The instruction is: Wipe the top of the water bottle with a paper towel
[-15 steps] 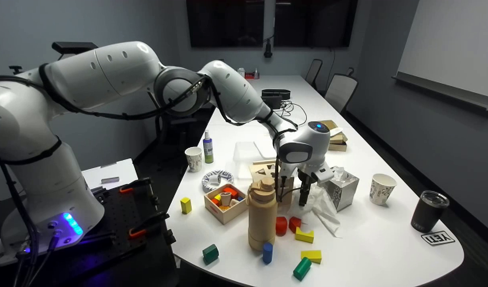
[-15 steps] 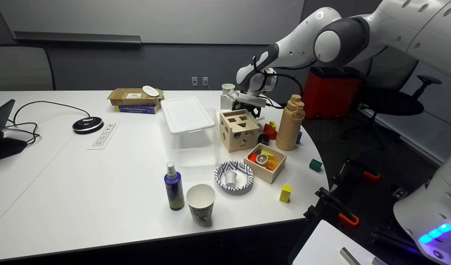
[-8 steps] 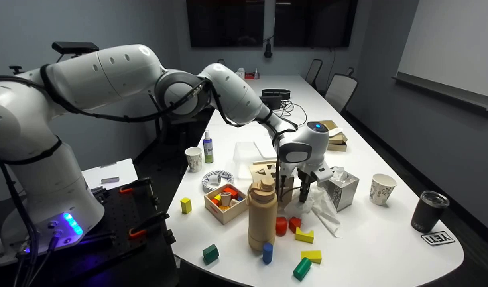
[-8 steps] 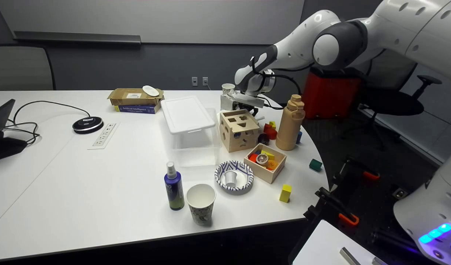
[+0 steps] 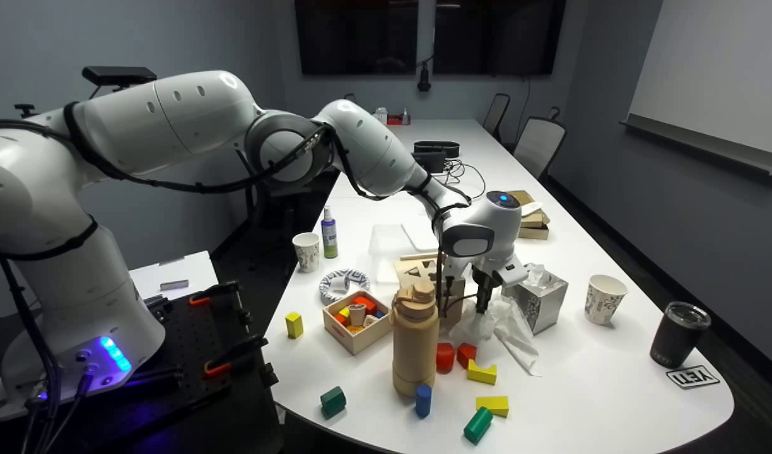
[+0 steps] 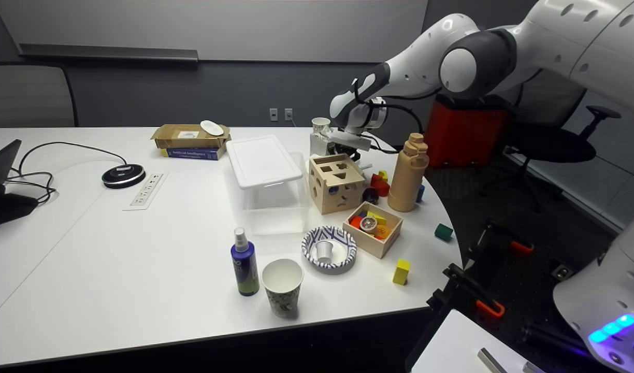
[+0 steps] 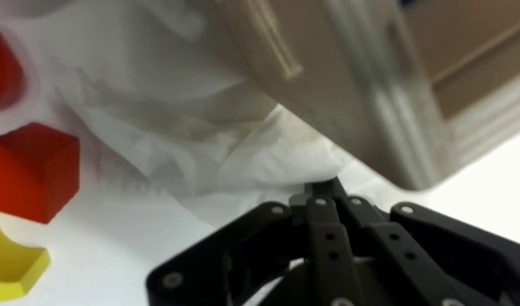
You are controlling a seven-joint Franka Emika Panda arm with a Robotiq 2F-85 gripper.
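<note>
Tool (image 7: 326,188) now tight on paper towel (image 7: 243,163)

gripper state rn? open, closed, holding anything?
Gripper: closed, pinching the crumpled white paper towel at its tip.

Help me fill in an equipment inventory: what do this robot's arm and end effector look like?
Its glossy white, rounded arm has dark grey joint sections, small oval recesses, a long black cable and black straps. Blue lights glow on its white base. The black end effector has jointed links with round, pale fasteners.
</note>
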